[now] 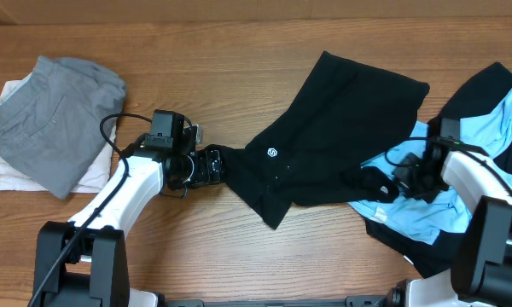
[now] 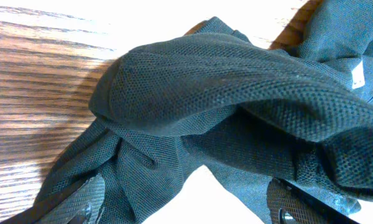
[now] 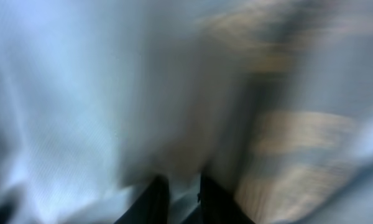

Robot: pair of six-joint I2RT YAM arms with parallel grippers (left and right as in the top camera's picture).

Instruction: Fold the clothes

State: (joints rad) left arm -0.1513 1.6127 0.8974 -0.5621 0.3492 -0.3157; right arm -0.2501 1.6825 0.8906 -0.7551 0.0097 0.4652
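Centrally on the wooden table, a black shirt is seen spread out unfolded, its long axis running from 1 o'clock down to 7 o'clock, with a small white logo showing near its 8 o'clock edge. The weave is shown by the left wrist view as a fine dark mesh, bunched into thick rolls and creases. The left gripper is placed at the shirt's 9 o'clock corner; its fingers are held wide apart, released, with the bunched cloth lying between them unclamped. At 3 o'clock a light blue garment is heaped over a black garment. The right gripper is set on this heap, and in its blurred wrist view the jaws are seen pinched close on pale blue cloth. At 9 o'clock a folded grey garment is stacked on a white garment.
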